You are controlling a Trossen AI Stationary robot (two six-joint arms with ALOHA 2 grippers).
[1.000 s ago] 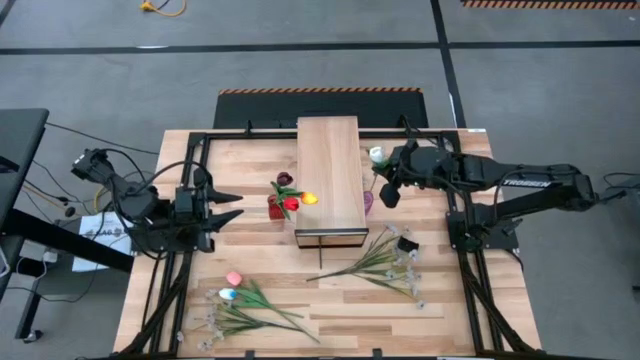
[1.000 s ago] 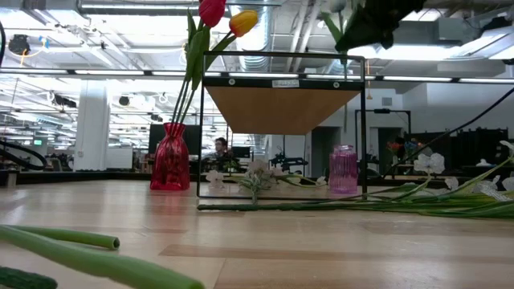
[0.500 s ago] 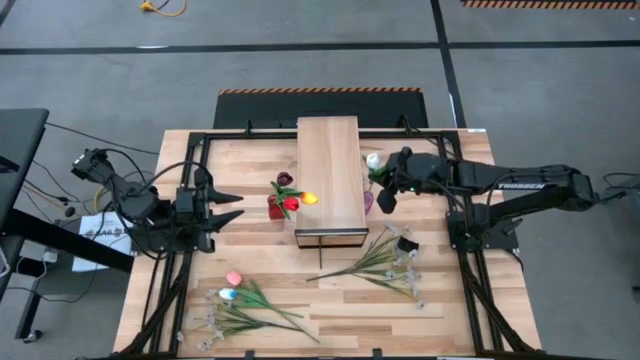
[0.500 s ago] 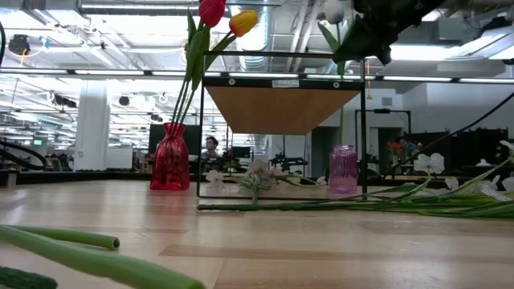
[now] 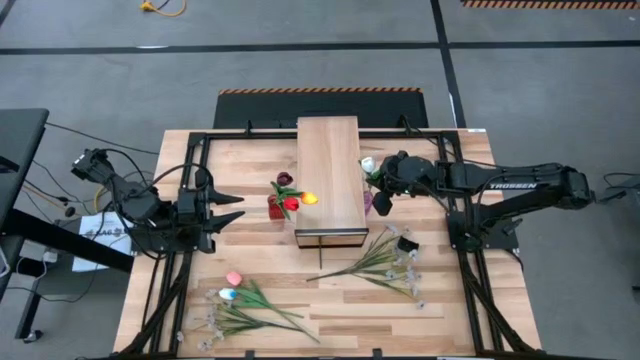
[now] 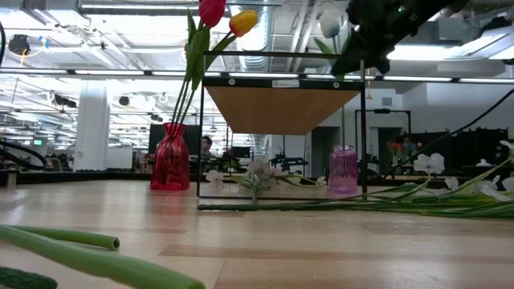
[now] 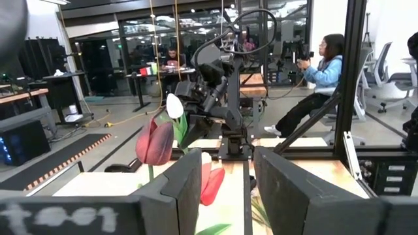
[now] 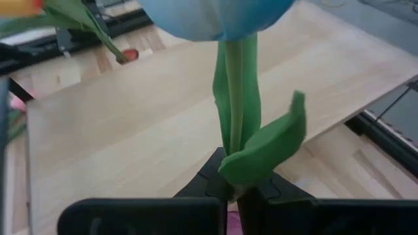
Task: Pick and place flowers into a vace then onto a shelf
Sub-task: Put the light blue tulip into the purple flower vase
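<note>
My right gripper [image 5: 380, 192] hovers by the shelf's [image 5: 330, 170] right edge, above the small pink vase [image 6: 343, 168], shut on a white tulip [image 5: 368, 164]. The tulip's bloom [image 6: 331, 25] stands high beside the gripper [image 6: 376, 36] in the low view. A red vase [image 5: 275, 208] left of the shelf holds red, yellow and maroon tulips by their stems. My left gripper [image 5: 236, 206] waits open near the table's left side, pointing at the red vase. More flowers [image 5: 383, 262] lie flat on the near part of the table. My right gripper pinches the white tulip's green stem [image 8: 236, 147] between its two fingers [image 8: 206, 183], below the bloom and at the base of a leaf [image 8: 268, 147]. The tulip is lifted clear and roughly upright, bloom up. The lower stem shows below the gripper, running down toward the pink vase.
A bunch of tulips and pale sprays [image 5: 245, 305] lies at the near left corner. The shelf's thin black frame [image 6: 362, 128] stands close beside the pink vase. A person [image 7: 320, 78] sits beyond the table.
My right gripper has carried the white tulip toward the table's left, closer to the shelf's right edge and over the pink vase, sinking slightly. It has stayed shut on the stem.
</note>
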